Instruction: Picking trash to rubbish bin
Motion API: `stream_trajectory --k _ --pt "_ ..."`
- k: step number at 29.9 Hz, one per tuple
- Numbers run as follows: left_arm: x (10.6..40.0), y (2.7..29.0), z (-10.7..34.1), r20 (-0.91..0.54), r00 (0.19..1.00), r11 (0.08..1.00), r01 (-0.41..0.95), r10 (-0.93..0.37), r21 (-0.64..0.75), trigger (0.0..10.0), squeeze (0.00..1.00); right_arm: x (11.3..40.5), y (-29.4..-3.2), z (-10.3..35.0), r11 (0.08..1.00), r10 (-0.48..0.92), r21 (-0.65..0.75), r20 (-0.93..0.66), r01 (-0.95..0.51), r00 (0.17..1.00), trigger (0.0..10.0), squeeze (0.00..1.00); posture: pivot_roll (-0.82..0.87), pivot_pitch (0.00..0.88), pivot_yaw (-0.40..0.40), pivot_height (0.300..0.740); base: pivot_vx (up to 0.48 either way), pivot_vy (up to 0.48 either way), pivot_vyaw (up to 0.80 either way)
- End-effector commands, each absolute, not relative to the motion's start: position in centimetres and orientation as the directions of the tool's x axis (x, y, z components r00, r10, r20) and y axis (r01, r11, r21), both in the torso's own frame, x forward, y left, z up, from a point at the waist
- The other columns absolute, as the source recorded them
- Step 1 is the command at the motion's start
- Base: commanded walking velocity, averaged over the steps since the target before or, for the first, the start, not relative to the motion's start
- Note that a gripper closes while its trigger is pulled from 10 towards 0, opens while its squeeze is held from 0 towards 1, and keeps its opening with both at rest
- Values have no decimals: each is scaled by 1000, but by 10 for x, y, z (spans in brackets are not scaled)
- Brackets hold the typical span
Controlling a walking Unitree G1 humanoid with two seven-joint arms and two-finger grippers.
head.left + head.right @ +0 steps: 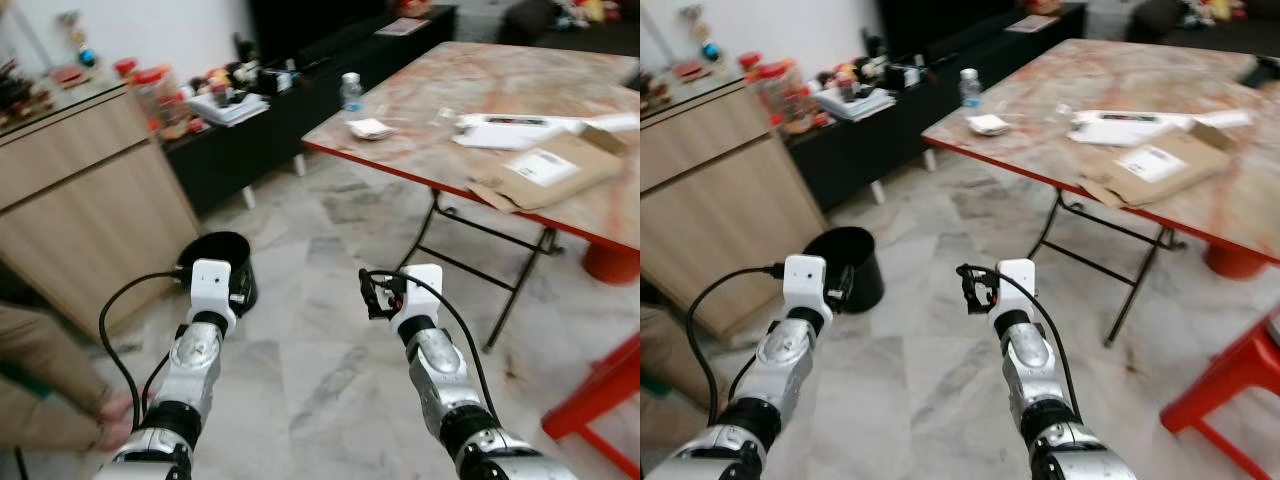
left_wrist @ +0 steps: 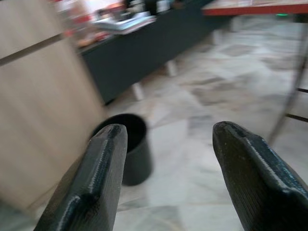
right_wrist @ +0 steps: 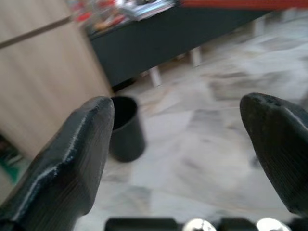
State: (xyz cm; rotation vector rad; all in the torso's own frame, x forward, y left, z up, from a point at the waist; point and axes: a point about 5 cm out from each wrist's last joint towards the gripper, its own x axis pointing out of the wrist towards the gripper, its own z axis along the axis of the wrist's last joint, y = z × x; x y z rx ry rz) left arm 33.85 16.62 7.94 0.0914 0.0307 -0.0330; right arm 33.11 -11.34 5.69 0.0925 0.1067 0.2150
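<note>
Both claws hung released over the marble floor, with the rubbish bin ahead to the left and the trash up on the worktop.

At far left a person's bare feet stood on the floor beside a wooden cabinet (image 1: 90, 200). The left claw (image 2: 166, 178) had its fingers spread apart, empty, pointing toward the black rubbish bin (image 1: 222, 268), which stood on the floor just beside the cabinet. The right claw (image 3: 192, 159) was likewise spread and empty. Farther right, the worktop (image 1: 470, 105) carried a crumpled white wrapper (image 1: 371, 128), a plastic bottle (image 1: 351, 92), papers (image 1: 500, 130) and flattened cardboard (image 1: 550, 170).
</note>
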Motion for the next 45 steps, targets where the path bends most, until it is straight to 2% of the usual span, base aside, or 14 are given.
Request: stream_trajectory --k 1,17,25,31,33,37,45 --pt "337 176 80 -36 999 995 8 -4 100 10000 0 331 -102 60 965 249 111 -82 -239 965 10000 0 -3 0 143 740 390 0 794" --pt "340 183 85 -18 999 995 -32 33 93 10000 0 338 -102 68 958 248 160 -59 -236 967 10000 0 4 0 126 740 386 0 0" --pt "344 182 91 -3 999 996 -37 37 86 10000 0 340 -101 75 956 252 158 -17 -246 968 10000 0 2 0 119 740 384 0 -731" --pt "350 172 97 10 1000 997 -7 6 73 10000 0 344 -99 80 953 261 159 -4 -257 965 10000 0 -18 0 100 740 386 0 0" --pt "359 151 107 31 999 999 37 -38 32 10000 0 351 -107 92 958 251 138 33 -253 967 10000 0 -51 0 60 740 381 0 0" --pt "362 138 111 40 996 996 81 -82 23 10000 0 356 -113 100 961 242 124 57 -248 969 10000 0 -63 0 50 740 377 0 0" --pt "365 134 115 56 995 996 85 -85 -3 10000 0 359 -120 104 958 246 133 67 -253 967 10000 0 -38 0 10 740 368 0 -341"
